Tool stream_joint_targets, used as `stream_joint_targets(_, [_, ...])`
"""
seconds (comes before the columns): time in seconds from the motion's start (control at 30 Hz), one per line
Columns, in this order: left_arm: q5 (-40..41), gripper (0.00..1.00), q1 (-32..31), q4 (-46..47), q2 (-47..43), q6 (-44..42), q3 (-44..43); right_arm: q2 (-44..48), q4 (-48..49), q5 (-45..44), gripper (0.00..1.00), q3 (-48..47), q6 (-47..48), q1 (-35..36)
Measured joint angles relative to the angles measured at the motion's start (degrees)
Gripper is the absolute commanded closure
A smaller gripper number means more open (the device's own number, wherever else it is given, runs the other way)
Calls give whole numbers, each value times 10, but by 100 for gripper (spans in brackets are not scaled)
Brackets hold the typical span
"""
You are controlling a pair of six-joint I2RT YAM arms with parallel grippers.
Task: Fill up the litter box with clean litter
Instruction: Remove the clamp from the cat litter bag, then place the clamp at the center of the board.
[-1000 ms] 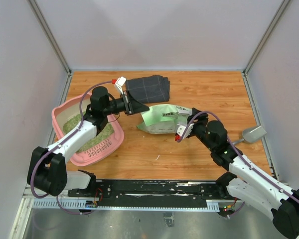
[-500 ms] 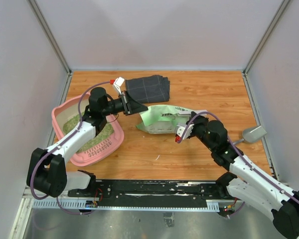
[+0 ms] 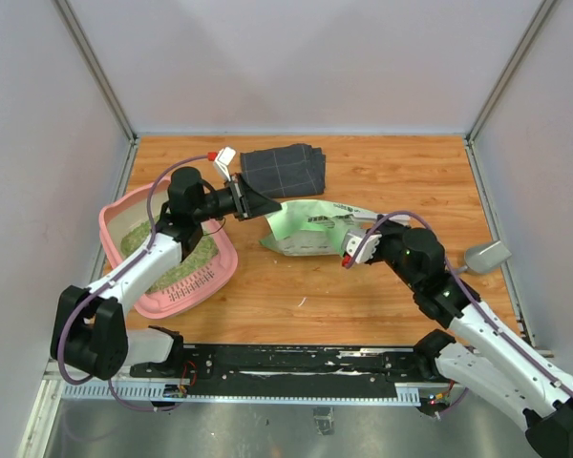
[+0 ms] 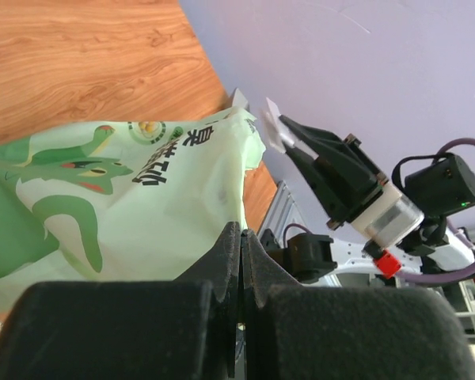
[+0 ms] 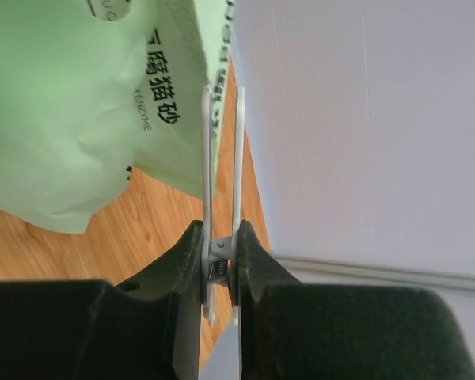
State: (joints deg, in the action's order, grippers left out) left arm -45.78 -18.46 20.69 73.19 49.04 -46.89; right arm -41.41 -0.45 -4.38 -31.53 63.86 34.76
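Sitting on the left side of the table, the pink litter box (image 3: 121, 204) already has some clean litter (image 3: 193, 267) in it, but it does not look full. The green litter bag (image 3: 306, 229) lies just beside it. The left gripper (image 3: 267, 205) is squeezed tight, I think on the bag's edge. The right gripper (image 5: 219, 241) pinches a white clip (image 5: 239, 158). More pouring is left.
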Motion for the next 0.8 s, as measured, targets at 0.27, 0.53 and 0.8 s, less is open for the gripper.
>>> stream_joint_targets(0.27, [24, 100, 0, -22, -16, -31, 0, 2, -71, -110, 99, -109, -174, 0])
stream_joint_targets(0.53, [34, 100, 1, -30, -29, -52, 9, -64, -144, -142, 99, -206, -337, -35])
stream_joint_targets(0.8, [38, 100, 1, -33, -62, -68, 38, -187, -213, -57, 99, -259, -481, -149])
